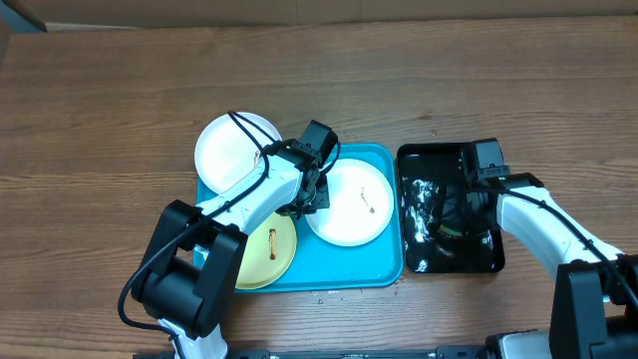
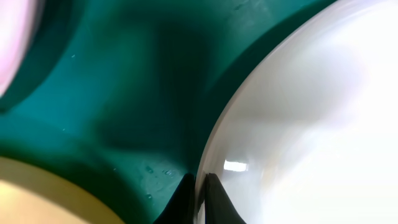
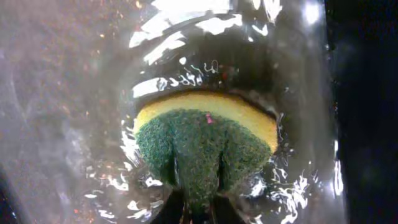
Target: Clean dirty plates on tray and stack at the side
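The turquoise tray (image 1: 379, 269) holds a white plate (image 1: 349, 204) with a small brown smear on its right half and a pale yellow-green plate (image 1: 269, 254) with a brown smear near its middle. A second white plate (image 1: 229, 150) lies over the tray's far left corner. My left gripper (image 1: 311, 199) is shut on the left rim of the white plate on the tray; in the left wrist view the fingertips (image 2: 200, 186) pinch that rim (image 2: 311, 112) above the tray floor (image 2: 124, 93). My right gripper (image 1: 454, 214) is shut on a green-and-yellow sponge (image 3: 205, 143).
A glossy black tray (image 1: 488, 259) with water in it stands right of the turquoise tray; the sponge is down in it (image 3: 62, 93). Bare wooden table (image 1: 100, 120) lies all around.
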`<move>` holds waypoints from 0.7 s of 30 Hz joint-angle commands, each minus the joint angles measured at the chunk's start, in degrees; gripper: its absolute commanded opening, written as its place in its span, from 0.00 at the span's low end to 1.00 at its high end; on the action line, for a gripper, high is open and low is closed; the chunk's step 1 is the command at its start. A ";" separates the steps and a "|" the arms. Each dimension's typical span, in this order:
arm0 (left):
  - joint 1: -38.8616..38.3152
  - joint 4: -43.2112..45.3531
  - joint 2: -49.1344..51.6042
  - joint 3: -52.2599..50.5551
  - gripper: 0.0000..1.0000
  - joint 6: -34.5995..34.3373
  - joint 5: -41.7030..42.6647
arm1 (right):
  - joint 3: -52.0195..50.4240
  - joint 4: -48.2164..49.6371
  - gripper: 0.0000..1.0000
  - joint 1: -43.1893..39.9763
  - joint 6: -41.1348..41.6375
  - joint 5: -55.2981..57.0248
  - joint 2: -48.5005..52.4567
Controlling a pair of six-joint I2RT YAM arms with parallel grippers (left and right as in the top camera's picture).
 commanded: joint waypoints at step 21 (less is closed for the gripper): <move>0.48 -2.32 1.22 -0.76 0.07 -4.52 -5.88 | 14.12 -19.50 0.04 0.11 0.00 -0.31 -2.14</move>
